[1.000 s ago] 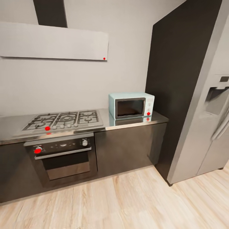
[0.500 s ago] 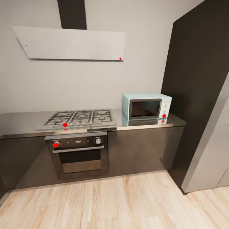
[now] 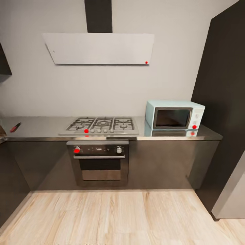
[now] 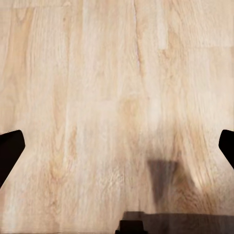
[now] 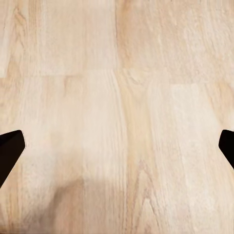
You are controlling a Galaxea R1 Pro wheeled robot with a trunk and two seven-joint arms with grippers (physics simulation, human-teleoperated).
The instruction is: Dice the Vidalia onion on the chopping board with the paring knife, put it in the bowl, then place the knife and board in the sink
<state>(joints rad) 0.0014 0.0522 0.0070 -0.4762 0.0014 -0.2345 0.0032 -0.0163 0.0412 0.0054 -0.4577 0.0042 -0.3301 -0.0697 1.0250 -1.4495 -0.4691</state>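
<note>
Head view, surface: the grey surface runs along the wall over dark cabinet fronts.
Head view, hob: a steel gas hob is set into the surface, directly above the oven.
Head view, hood: a pale slanted hood hangs on the wall above the hob.
Head view, microwave: a light blue microwave stands on the surface just beside the hob, on the side towards a tall dark cabinet.
Head view, paring knife: the paring knife, red-handled, lies on the surface well apart from the hob, on the side away from the microwave; its blade is too small to make out.
Head view, floor: pale wood planks spread in front of the oven.
Left wrist view, left claw: the left claw has its dark fingertips wide apart over the wood floor, nothing between them.
Right wrist view, right claw: the right claw likewise has its fingertips spread wide over bare planks, holding nothing.
</note>
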